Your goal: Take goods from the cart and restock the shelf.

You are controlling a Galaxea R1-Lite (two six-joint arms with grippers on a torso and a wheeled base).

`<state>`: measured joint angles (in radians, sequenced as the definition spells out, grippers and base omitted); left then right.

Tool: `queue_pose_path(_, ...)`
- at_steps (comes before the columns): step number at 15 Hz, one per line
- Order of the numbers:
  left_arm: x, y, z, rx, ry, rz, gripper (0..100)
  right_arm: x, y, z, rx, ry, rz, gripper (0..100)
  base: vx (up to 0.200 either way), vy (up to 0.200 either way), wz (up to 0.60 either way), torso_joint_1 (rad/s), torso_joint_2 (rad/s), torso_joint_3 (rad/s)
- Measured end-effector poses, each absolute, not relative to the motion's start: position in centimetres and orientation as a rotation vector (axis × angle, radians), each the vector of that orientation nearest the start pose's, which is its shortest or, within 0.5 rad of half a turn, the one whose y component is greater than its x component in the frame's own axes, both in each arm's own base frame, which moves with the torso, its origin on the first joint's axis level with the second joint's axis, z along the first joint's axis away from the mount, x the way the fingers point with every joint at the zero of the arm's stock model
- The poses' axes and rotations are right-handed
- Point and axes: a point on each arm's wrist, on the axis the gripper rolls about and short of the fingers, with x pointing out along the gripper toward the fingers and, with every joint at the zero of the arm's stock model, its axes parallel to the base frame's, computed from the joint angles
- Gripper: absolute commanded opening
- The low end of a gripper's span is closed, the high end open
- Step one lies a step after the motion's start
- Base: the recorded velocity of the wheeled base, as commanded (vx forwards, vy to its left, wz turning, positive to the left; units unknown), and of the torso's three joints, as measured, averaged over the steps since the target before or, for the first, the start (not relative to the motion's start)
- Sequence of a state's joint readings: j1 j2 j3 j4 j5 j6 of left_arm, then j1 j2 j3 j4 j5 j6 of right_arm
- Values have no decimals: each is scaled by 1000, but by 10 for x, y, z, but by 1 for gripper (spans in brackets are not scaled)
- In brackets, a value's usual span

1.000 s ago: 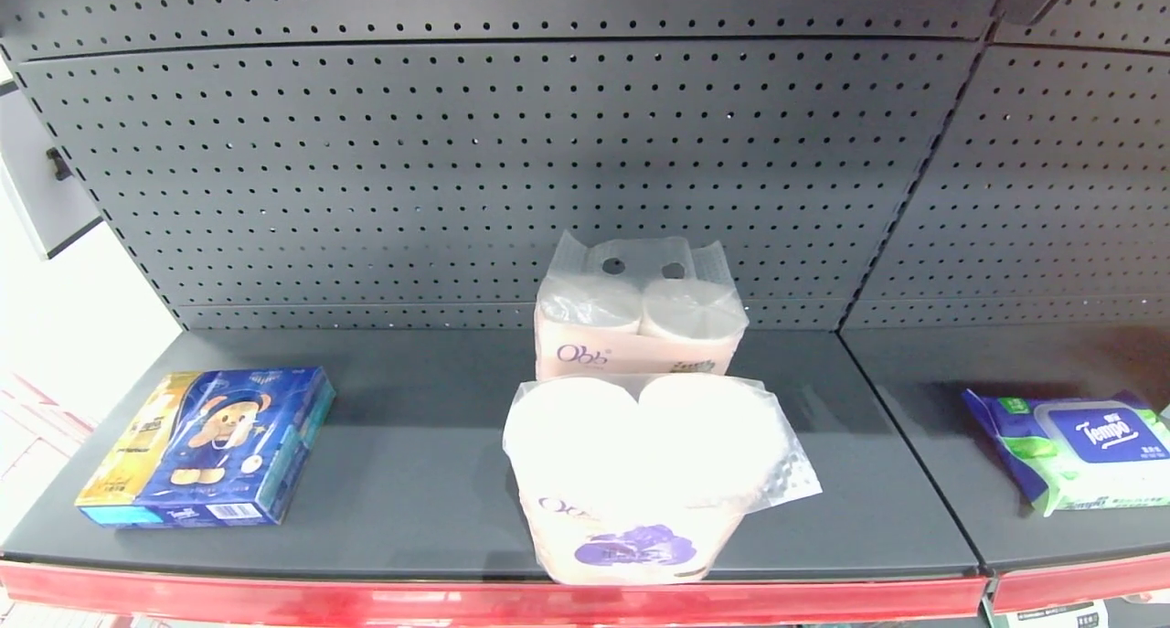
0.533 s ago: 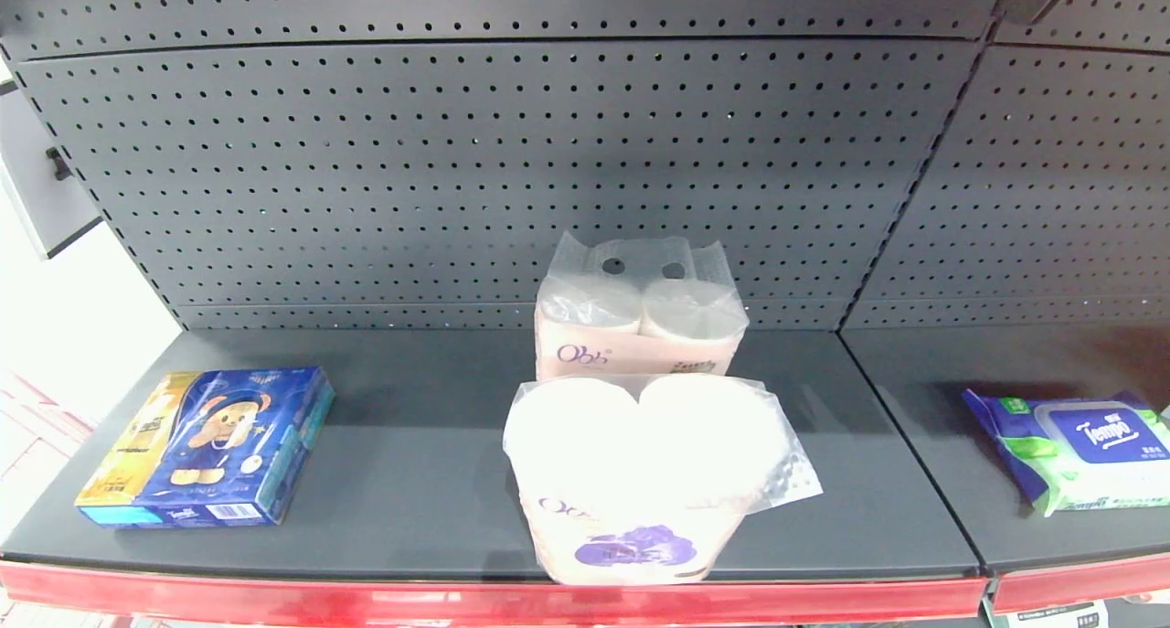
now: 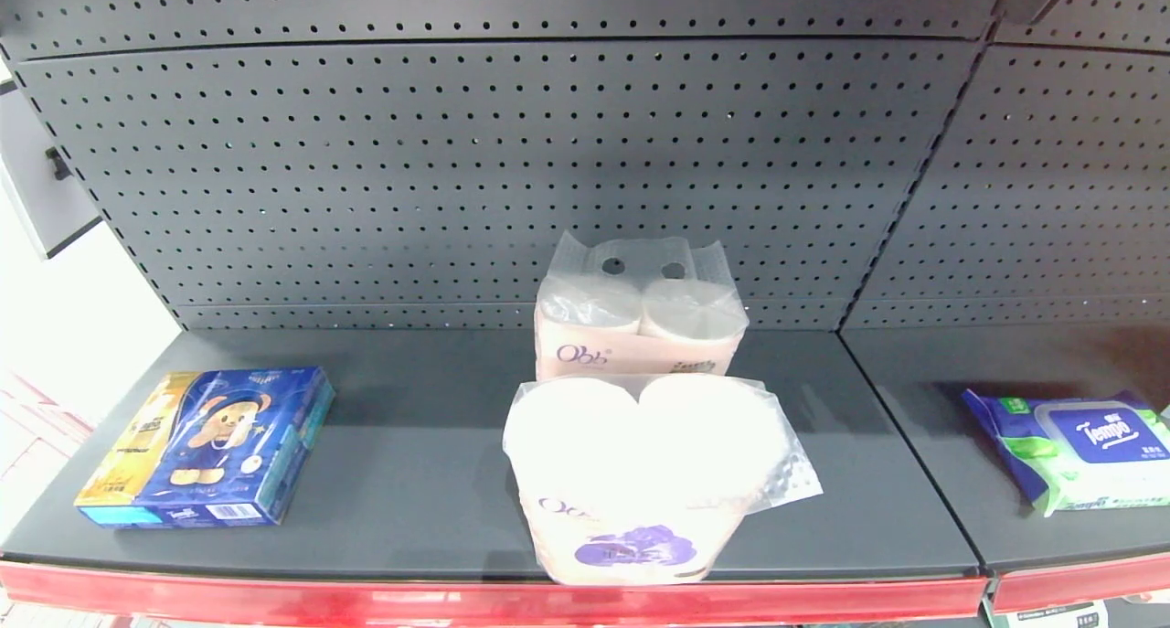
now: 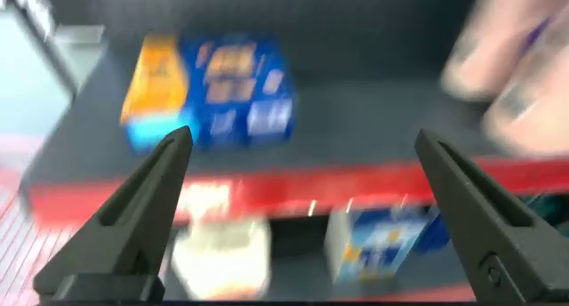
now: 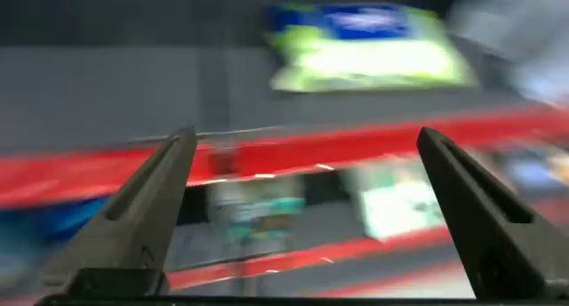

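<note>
My left jaws and right jaws are spread, holding nothing. At the shelf's [image 3: 411, 463] front edge, mid-way, a wrapped toilet-roll pack [image 3: 640, 473] holds two rolls standing on end; a second pack [image 3: 637, 322] stands just behind. A blue tissue box [image 3: 215, 445] lies flat at left, long axis near-to-far.

Bright light from above — glare whitens the front roll pack [image 3: 640, 445]; the shelf [image 3: 411, 482] bows at the edges.
</note>
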<state>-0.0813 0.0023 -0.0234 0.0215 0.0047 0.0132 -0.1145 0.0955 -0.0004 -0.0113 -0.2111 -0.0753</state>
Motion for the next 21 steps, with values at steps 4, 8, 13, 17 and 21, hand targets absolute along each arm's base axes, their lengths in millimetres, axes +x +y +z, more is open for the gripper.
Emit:
queue_pose_path(4,-23,1,79,27,-23,-138,100,-16,-1,79,-11,86,-222,100,0,0,0,0,0,0)
queue_pose_path(8,-23,0,79,32,-23,-154,100,-17,-2,78,-22,70,-125,100,0,0,0,0,0,0)
queue_pose_path(13,-23,0,79,33,-22,-157,100,-21,-1,76,-10,24,-34,100,0,0,0,0,0,0)
queue_pose_path(17,-23,0,79,35,-23,-159,100,-22,1,75,-37,12,26,100,0,0,0,0,0,0)
queue_pose_path(21,-23,0,78,38,-24,-159,100,-23,0,75,-32,10,-5,100,0,0,0,0,0,0)
